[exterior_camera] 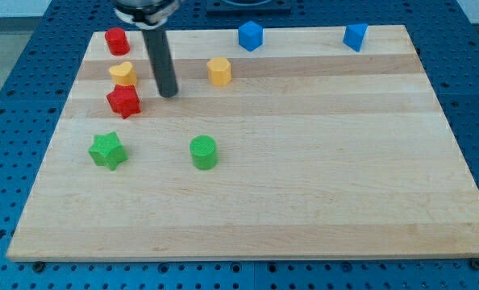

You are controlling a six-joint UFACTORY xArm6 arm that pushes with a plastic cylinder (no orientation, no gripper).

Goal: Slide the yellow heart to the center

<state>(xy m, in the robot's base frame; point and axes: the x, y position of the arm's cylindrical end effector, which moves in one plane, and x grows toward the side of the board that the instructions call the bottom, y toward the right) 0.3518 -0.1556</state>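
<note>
The yellow heart (123, 73) lies near the board's upper left. My tip (168, 93) rests on the board just to the right of the heart and of the red star (123, 101), a short gap away from both. The red star sits directly below the heart, almost touching it. A yellow hexagonal block (219, 71) stands to the right of my tip.
A red cylinder (116, 40) sits at the top left corner. A blue block (250, 36) and another blue block (355, 36) stand along the top edge. A green star (108, 151) and a green cylinder (204, 152) lie lower left. The wooden board (320, 185) lies on a blue perforated table.
</note>
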